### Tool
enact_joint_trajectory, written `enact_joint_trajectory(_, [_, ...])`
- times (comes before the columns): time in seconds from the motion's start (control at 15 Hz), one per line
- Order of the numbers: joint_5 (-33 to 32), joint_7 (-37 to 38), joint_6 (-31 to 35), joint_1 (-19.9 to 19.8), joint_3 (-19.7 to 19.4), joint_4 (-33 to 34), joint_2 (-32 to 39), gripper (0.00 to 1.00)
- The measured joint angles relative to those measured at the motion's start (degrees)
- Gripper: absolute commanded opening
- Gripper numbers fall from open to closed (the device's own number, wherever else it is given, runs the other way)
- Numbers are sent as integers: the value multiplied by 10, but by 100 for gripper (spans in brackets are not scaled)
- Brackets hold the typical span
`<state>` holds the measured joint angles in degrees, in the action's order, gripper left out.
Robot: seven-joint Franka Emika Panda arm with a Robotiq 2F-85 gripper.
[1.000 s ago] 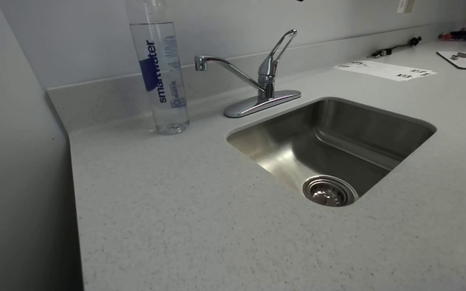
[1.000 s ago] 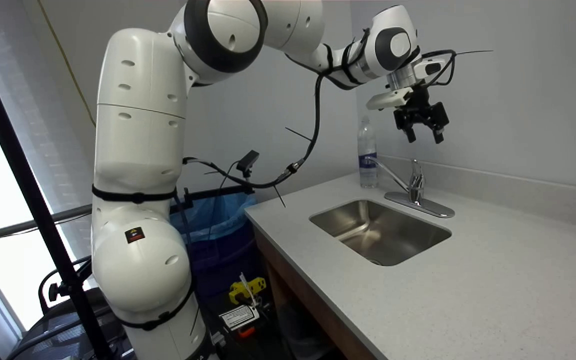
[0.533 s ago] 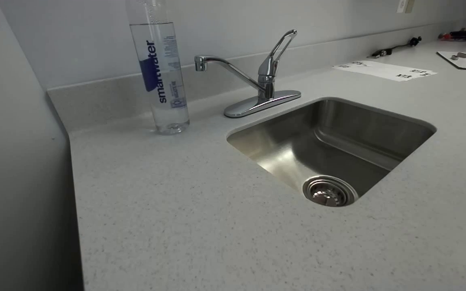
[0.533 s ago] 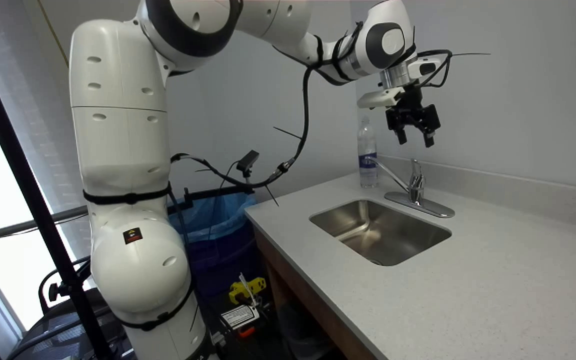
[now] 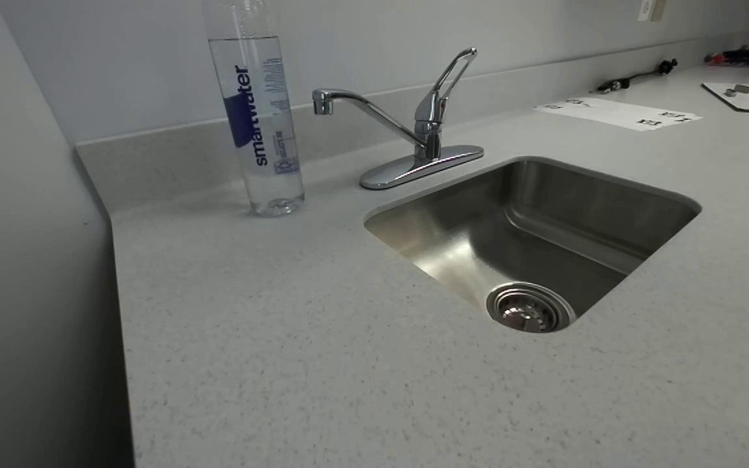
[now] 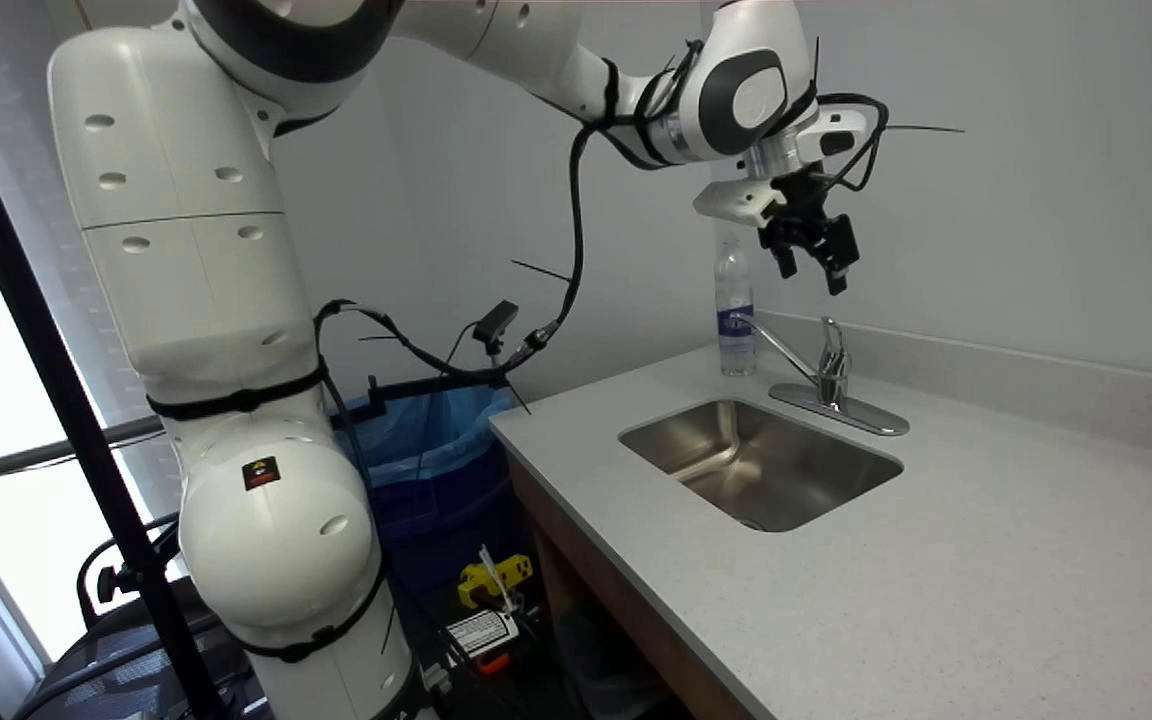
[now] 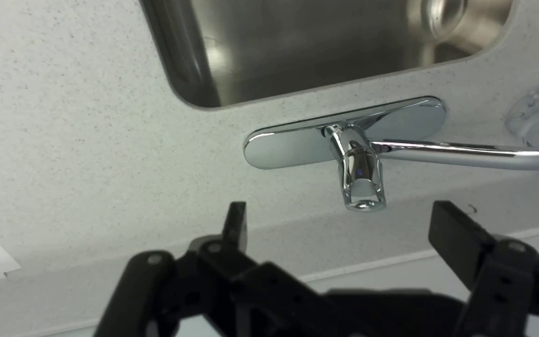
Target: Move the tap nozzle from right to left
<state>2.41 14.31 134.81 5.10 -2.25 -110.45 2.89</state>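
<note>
The chrome tap has a long spout with the nozzle at its tip [image 5: 324, 102], also seen in an exterior view [image 6: 774, 340]. The spout [image 7: 475, 155] points away to the right in the wrist view, its tip cut off by the frame edge. The looped tap handle [image 5: 445, 91] stands tilted up above the base plate [image 5: 407, 170]; it also shows in the wrist view [image 7: 360, 164]. My gripper [image 6: 812, 276] hangs in the air above the tap, touching nothing. In the wrist view the gripper [image 7: 338, 210] is wide open and empty, with the handle top beyond its fingers.
A water bottle [image 5: 257, 130] stands beside the nozzle and close to the wall; it also shows in the wrist view [image 7: 538, 117]. The steel sink [image 5: 595, 188] lies in front of the tap. The backsplash [image 6: 1036, 370] runs behind it. A marked paper sheet [image 5: 615, 114] lies further along.
The arm and gripper have moved to the left in an exterior view, and the gripper has turned a little. The tap, handle and bottle have not moved.
</note>
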Motion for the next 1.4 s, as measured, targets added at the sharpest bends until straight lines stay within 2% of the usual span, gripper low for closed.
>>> enact_joint_trajectory(0.27, [55,-43,37,-9,0,-51,-45,100])
enact_joint_trajectory(0.73, [137,-122,39,-15,-1,-99,-100,100])
enact_joint_trajectory(1.07, [161,-155,39,-15,-3,-115,-116,100])
enact_joint_trajectory(1.4, [162,-157,39,-15,-3,-116,-118,100])
